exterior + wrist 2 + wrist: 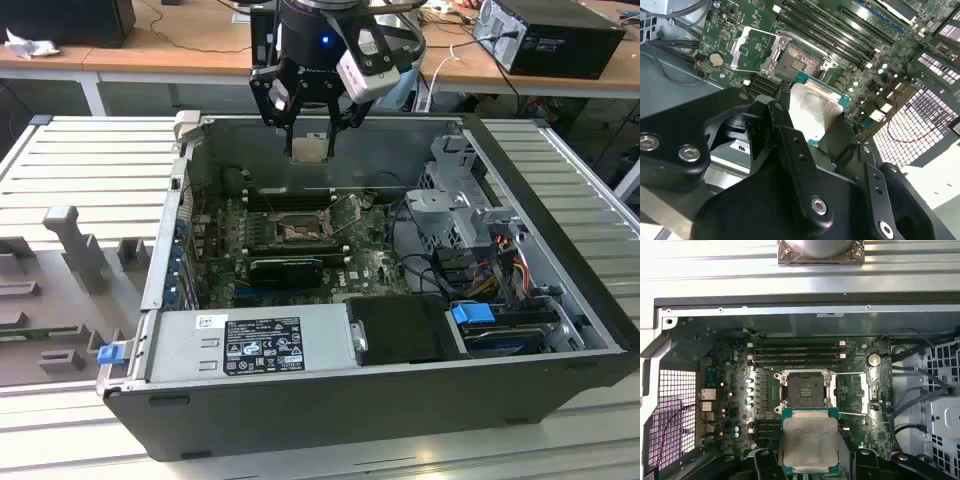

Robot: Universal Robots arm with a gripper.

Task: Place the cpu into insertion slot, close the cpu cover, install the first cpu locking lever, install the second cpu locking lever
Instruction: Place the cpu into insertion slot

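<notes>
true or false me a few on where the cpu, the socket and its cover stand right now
1. The gripper holds the cpu. True.
2. The cpu sits in the insertion slot. False: the slot is empty and the cpu is held up in the air.
3. The cpu cover is swung open, off the slot. True.
4. The computer case has its side panel on. False: it lies open, with the green board exposed.
</notes>
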